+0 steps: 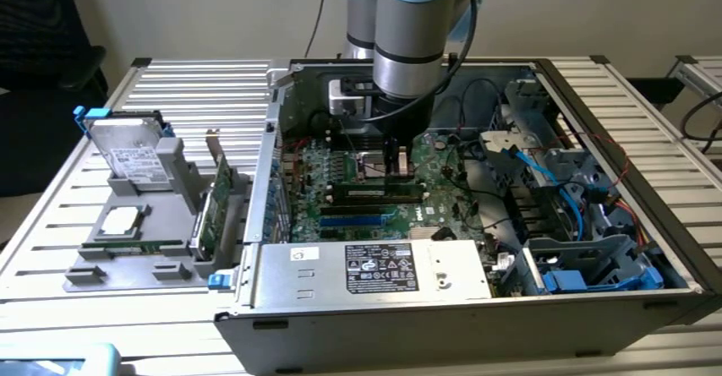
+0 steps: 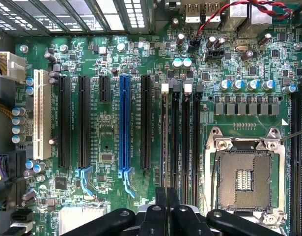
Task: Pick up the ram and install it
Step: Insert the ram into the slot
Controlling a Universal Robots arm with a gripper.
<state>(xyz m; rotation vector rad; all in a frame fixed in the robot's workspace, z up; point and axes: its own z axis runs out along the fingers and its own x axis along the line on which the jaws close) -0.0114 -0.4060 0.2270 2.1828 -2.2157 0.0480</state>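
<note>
The ram (image 1: 378,193), a long dark-green stick with a pale label, stands on edge in a memory slot of the motherboard (image 1: 338,169) inside the open computer case. My gripper (image 1: 393,170) hangs straight down from the arm just above and behind the ram. In the wrist view its two black fingers (image 2: 161,201) are pressed together, with nothing visible between them. My gripper (image 2: 166,191) is over the near end of the row of black memory slots (image 2: 185,142). From this view I cannot tell whether the fingertips touch the ram.
A grey fixture (image 1: 107,266) at the exterior view's left holds a hard drive (image 1: 130,152), a taller green expansion card (image 1: 222,192) and a narrow green strip (image 1: 130,245). The power supply (image 1: 373,268) lies at the case front. Blue cables (image 1: 564,198) and drive cages crowd the right. An empty CPU socket (image 2: 244,179) lies beside the slots.
</note>
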